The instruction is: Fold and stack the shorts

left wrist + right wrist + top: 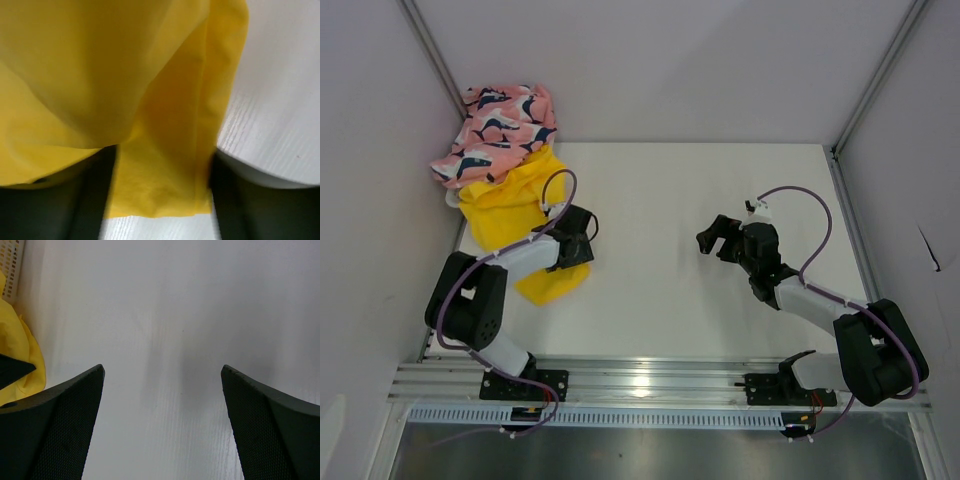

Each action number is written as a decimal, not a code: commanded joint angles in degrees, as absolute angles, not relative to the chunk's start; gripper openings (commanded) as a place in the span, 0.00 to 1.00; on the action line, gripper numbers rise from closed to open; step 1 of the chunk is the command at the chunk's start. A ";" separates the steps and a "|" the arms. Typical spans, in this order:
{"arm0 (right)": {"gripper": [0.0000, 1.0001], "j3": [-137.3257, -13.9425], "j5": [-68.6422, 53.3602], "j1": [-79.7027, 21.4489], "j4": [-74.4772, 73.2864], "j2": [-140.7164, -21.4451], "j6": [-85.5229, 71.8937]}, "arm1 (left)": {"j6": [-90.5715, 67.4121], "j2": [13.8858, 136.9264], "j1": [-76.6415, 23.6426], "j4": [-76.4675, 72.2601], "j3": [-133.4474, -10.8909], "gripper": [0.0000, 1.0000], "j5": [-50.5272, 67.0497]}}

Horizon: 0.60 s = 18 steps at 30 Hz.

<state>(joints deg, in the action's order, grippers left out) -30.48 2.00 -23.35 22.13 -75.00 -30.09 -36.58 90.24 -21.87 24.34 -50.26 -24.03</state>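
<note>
Grasp step: left hand [162, 192] apart astride yellow shorts [505, 205] edge at desk [670, 190] left, pink shorts [500, 125] heaped behind, right hand [162, 390] apart over desk; next probably clamp, drag yellow flat.

no words, labels, brand marks, numbers or signs can be read in any view. the only marking is the navy-and-white print on the pink shorts [500, 125] at the far left, and it is shapes, not lettering.
</note>
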 commanded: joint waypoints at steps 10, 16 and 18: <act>1.00 -32.43 1.23 -22.85 23.38 -75.15 -30.41 | -34.27 85.09 -22.41 26.79 -54.30 0.00 -29.43; 0.99 -32.43 0.97 -22.94 23.55 -75.15 -30.41 | -33.84 70.59 -18.90 35.95 -66.32 0.00 -31.67; 1.00 -32.52 0.79 -22.85 23.64 -75.50 -30.41 | -34.89 66.99 -18.19 34.99 -69.59 0.00 -30.24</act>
<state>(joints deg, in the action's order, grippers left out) -30.50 1.39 -23.11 22.15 -75.13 -30.09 -34.09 74.13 -19.59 34.74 -62.67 -29.58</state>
